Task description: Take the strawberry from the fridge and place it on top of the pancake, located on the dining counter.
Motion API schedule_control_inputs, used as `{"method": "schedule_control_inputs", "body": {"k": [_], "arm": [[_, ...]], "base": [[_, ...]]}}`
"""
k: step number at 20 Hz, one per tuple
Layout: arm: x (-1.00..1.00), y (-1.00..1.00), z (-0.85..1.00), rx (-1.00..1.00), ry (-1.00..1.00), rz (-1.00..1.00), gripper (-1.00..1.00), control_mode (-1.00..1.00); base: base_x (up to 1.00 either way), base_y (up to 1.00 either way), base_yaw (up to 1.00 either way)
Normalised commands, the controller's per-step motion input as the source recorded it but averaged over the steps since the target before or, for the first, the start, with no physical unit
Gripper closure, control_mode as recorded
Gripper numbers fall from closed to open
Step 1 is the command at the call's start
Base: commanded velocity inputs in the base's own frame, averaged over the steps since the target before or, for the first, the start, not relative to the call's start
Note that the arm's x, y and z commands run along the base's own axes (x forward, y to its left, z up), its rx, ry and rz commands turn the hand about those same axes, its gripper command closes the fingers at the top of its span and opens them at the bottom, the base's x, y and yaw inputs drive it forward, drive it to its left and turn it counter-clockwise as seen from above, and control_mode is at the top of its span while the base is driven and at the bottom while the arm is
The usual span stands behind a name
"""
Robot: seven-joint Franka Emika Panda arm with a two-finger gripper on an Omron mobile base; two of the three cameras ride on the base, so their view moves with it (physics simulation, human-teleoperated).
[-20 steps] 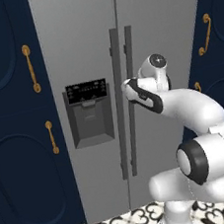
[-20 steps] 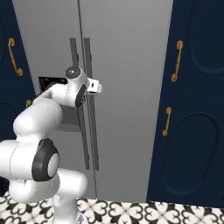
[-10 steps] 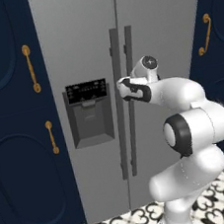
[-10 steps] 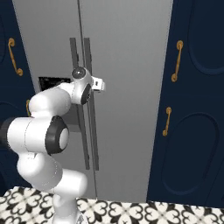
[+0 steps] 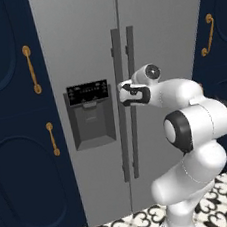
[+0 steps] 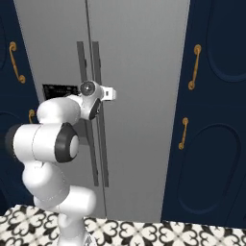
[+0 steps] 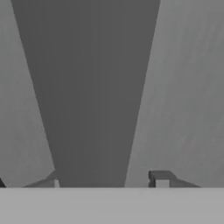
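Observation:
The fridge [image 5: 81, 39] [image 6: 144, 72] stands in front of me with both doors closed, so the strawberry is hidden. The pancake and the dining counter are out of view. My gripper [image 5: 125, 95] [image 6: 99, 97] is at mid height against the pair of long dark vertical handles [image 5: 126, 149]. In the hand view one dark handle [image 7: 92, 87] runs between my fingertips [image 7: 162, 177], with the gripper [image 7: 108, 181] straddling it. The left tip sits at the handle's edge. A gap still shows between the handle and the right tip.
A black-panel dispenser recess [image 5: 89, 113] sits in the left door. Navy cabinets with gold handles [image 5: 29, 70] [image 6: 194, 67] flank the fridge on both sides. The floor [image 6: 144, 233] has black-and-white patterned tiles.
The arm's elbow has swung higher while the hand stays at the handles. The jaws have narrowed around the handle.

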Motion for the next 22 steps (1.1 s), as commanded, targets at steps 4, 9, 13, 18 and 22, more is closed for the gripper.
{"method": "schedule_control_inputs", "body": {"k": [4,9,13,18,22], "arm": [[0.01,-0.04,-0.01,0.00,0.09,-0.01,1.00,-1.00],[-0.66,-0.57,0.00,0.00,0.12,-0.02,1.00,-1.00],[-1.00,-0.92,0.00,0.03,0.06,-0.01,1.00,-1.00],[-0.97,-1.00,0.00,0.08,0.06,-0.02,1.00,-1.00],[-0.92,-1.00,0.00,0.11,0.09,-0.05,1.00,-1.00]], "base": [[0.00,0.00,0.00],[0.00,0.00,0.00],[0.00,0.00,0.00],[0.00,0.00,0.00],[0.00,0.00,0.00]]}}
